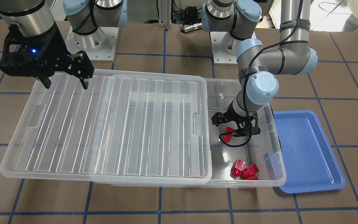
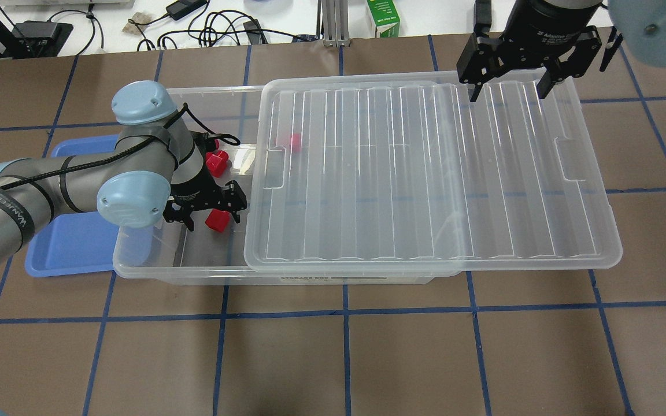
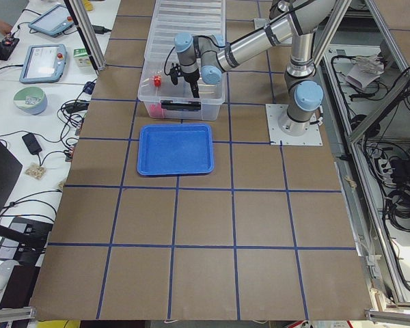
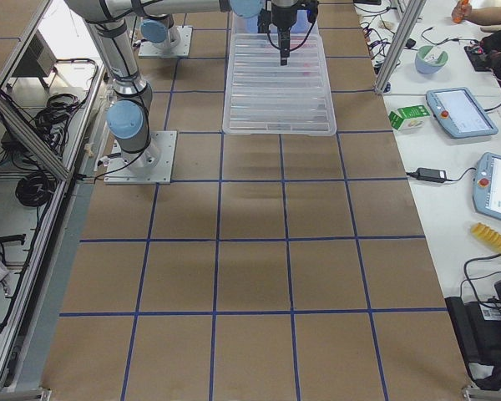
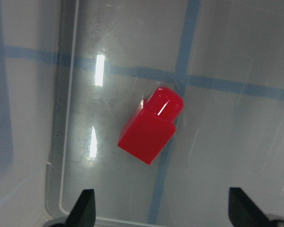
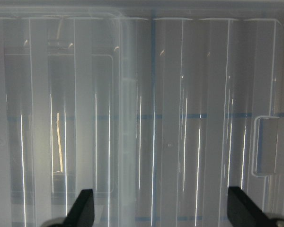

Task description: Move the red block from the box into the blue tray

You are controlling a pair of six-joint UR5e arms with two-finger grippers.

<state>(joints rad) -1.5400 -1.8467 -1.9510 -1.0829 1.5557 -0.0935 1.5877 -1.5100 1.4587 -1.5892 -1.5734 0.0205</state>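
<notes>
On the brown, blue-taped bench (image 2: 344, 358) the red block (image 2: 217, 221) lies inside the box (image 2: 142, 263), which stands just beside the blue tray (image 2: 67, 248). The left gripper (image 2: 213, 217) hangs wide open over the block. The right gripper (image 2: 509, 92), also wide, is above the lid (image 2: 425, 173).

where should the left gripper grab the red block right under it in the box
Grip the red block on its wider body, across the two long flat sides, not the narrower stepped end. Come straight down from above: it lies flat on the box floor. It sits diagonal to the open left gripper, so the wrist likely needs turning first.
</notes>
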